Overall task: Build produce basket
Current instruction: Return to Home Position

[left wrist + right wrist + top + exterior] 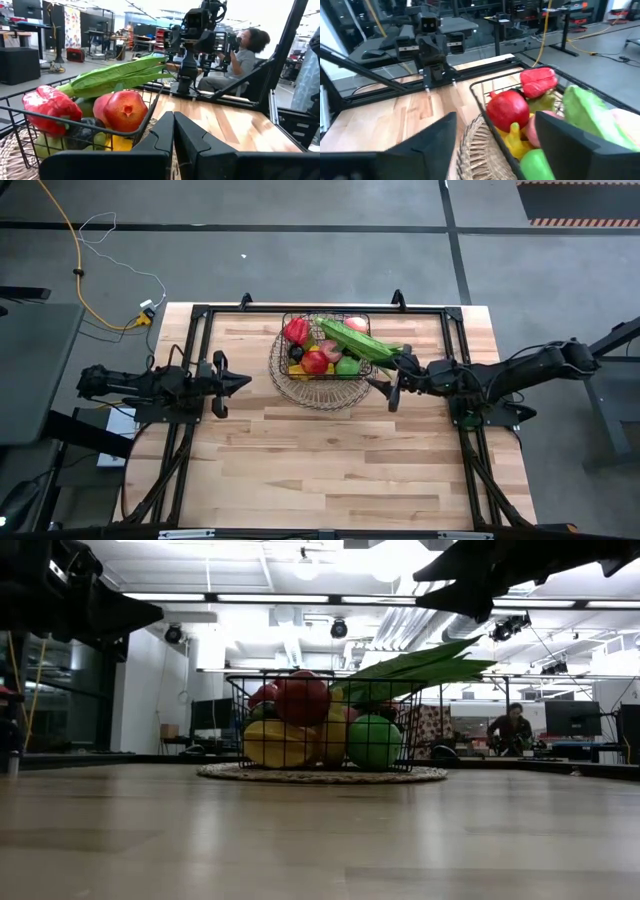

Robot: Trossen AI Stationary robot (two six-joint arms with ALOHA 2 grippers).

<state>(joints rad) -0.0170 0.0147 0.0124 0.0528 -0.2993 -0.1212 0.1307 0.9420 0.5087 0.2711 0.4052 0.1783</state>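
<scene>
The dark wire basket [325, 315] stands on a round paler woven part [300, 390] at the table's far middle. It holds produce: a red pepper [296, 331], a red pomegranate [315, 362], a green apple [347, 366], dark grapes [296, 352] and a pink peach [355, 324]. A long green husk [360, 343] lies across the pile, and its end juts over the basket's right rim. My right gripper [393, 380] hangs open just right of the basket, above that end [470, 655]. My left gripper [240, 382] is shut and empty, left of the basket.
Black frame rails [200, 315] run along the table's far, left and right sides. Bare wood [330, 470] stretches from the basket to the near edge. A person [247, 50] sits in the room beyond the table's right side.
</scene>
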